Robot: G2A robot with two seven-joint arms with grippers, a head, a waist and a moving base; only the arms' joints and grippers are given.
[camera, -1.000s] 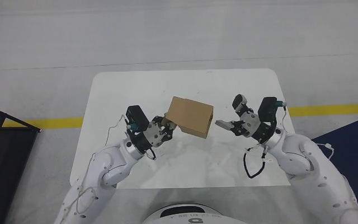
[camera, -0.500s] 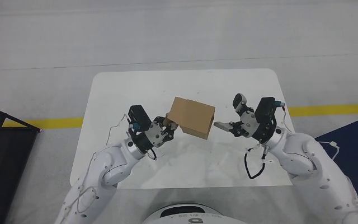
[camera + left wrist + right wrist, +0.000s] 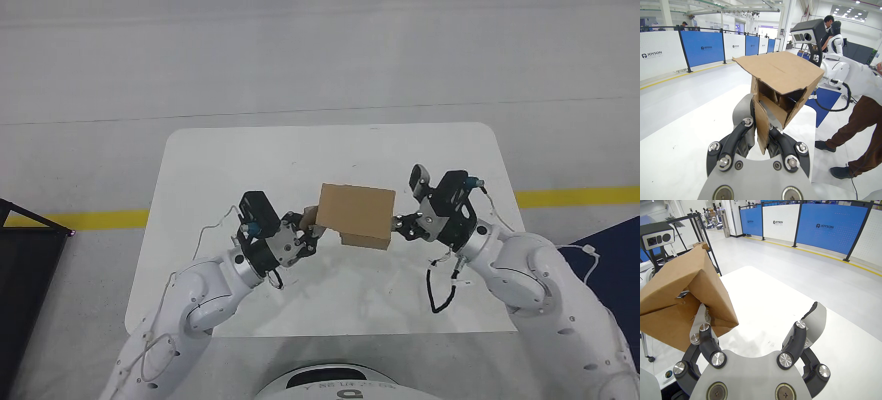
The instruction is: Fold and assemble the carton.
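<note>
We log the carton point(image 3: 356, 213) held above the table point(image 3: 220, 180) middle, body squared up but both ends unclosed, our left gripper point(image 3: 761, 130) clamped on one end flap point(image 3: 761, 115), right gripper point(image 3: 759, 311) spread wide, one finger tucked into the other end.

Carton point(image 3: 674, 306) cut by picture edge, right pincer point(image 3: 759, 313) finger behind its flap

A robotics test hall in a bright industrial building: blue-and-white barrier panels point(image 3: 702, 49) fence off a glossy pale floor point(image 3: 320, 60) marked with a yellow line point(image 3: 100, 218), and another white robot point(image 3: 837, 43) stands beyond the white table point(image 3: 200, 180).
</note>
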